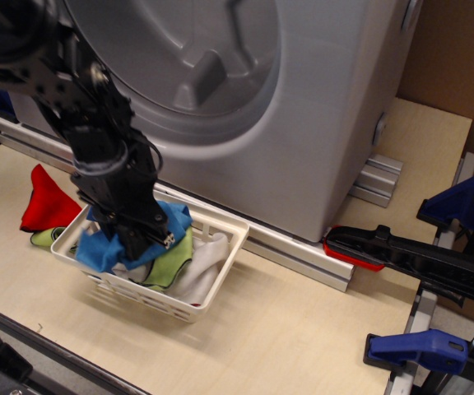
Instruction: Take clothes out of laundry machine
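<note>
The grey laundry machine [327, 123] fills the back, its round drum opening [196, 66] showing a ribbed grey drum with no cloth visible inside. My black gripper [145, 235] is down over the left half of the white slatted basket [220, 248]. It is shut on the royal-blue cloth [101, 249], which bunches around the fingers and drapes into the basket on both sides. The arm hides part of the basket's back rim.
The basket also holds a lime-green cloth with black edging [174, 262] and a white cloth [206, 265]. A red cloth [44, 202] lies on the table left of the basket. Black, red and blue clamps [434, 263] stand at the right. The table's front edge runs at lower left.
</note>
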`<state>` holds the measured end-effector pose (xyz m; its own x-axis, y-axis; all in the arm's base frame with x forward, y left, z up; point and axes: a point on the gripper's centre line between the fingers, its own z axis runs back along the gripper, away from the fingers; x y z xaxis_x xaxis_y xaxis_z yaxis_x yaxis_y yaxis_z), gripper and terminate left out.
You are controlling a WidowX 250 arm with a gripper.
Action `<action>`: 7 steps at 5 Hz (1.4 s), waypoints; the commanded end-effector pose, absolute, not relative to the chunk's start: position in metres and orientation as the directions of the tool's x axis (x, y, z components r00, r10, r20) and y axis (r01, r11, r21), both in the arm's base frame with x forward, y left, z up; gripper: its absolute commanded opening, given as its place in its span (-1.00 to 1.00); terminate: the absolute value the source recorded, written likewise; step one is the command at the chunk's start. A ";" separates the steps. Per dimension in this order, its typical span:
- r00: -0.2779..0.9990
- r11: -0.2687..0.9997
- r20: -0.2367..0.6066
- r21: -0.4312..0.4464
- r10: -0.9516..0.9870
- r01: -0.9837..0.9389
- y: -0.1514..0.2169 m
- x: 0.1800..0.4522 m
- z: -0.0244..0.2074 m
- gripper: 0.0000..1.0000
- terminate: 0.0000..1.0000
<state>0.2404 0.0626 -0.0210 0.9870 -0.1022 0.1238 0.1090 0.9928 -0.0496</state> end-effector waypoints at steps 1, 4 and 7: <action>0.978 0.993 0.183 -0.041 -0.101 0.110 0.067 0.266 -0.007 -1.00 -1.00; 0.996 0.999 0.086 0.031 0.011 -0.014 0.078 0.249 0.031 1.00 -1.00; 0.989 0.995 0.127 0.062 0.073 -0.081 0.096 0.232 0.104 1.00 1.00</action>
